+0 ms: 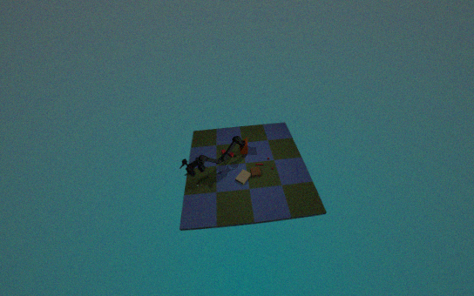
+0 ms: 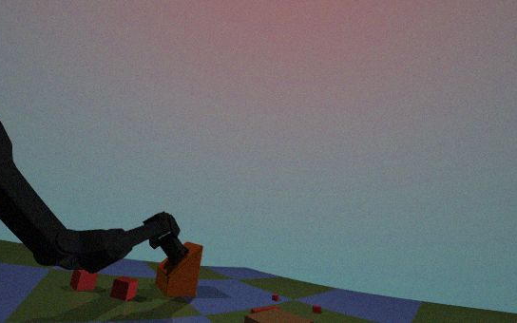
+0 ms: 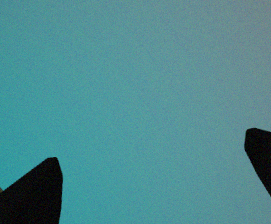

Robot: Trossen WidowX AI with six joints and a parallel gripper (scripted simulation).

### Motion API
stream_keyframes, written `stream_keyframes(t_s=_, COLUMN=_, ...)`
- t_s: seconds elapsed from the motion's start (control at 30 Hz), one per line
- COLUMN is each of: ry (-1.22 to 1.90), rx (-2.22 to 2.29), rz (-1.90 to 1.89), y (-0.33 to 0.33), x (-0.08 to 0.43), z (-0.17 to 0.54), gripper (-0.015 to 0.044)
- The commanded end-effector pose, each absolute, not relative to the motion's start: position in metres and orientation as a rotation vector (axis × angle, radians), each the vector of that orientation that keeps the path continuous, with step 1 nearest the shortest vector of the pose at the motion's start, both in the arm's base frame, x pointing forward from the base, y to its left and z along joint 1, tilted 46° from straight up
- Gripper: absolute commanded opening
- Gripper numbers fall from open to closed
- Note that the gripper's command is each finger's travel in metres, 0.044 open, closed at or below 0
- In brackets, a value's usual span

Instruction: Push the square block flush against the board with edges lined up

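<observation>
A brown, roughly square piece [image 1: 256, 171] [image 2: 277, 316], which looks like the square block, lies on the checkered mat. A cream, slightly longer piece [image 1: 243, 177], which looks like the board, lies just left of it in the top view, turned at an angle. The cream piece's right corner is close to the brown piece's left side; whether they touch cannot be told. My gripper [image 1: 183, 171] [image 3: 156, 153] is open and empty, with its fingers wide apart. It is at the mat's left edge, far from both pieces. The exterior view does not show it.
The arm's black base stands on an orange wedge [image 1: 244, 147] [image 2: 183, 277]. Red cubes [image 1: 231, 154] [image 2: 124, 288] lie near it. A red bar [image 1: 259, 164] [image 2: 265, 310] and small red bits [image 2: 276, 297] lie behind the brown piece. The checkered mat [image 1: 270, 202] has edges.
</observation>
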State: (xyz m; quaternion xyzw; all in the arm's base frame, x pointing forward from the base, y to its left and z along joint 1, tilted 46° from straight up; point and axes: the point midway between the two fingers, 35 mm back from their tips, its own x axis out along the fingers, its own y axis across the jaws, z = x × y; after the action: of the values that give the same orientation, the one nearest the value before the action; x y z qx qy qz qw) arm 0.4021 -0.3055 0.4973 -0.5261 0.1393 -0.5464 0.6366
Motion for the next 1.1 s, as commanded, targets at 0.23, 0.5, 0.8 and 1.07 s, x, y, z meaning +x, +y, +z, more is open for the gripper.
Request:
stream_keyframes(t_s=0.23, ry=0.241, rx=-1.224, rz=-1.324, y=-0.295, x=0.366, z=0.537, gripper=0.0190)
stream_keyframes(t_s=0.5, ry=0.123, rx=-1.279, rz=-1.482, y=-0.279, x=0.295, z=0.597, gripper=0.0000)
stream_keyframes(t_s=0.8, ry=0.012, rx=-1.371, rz=-1.696, y=-0.250, x=0.205, z=0.653, gripper=0.0000)
stream_keyframes(t_s=1.07, ry=-0.059, rx=-1.470, rz=-1.878, y=-0.210, x=0.135, z=0.689, gripper=0.0000)
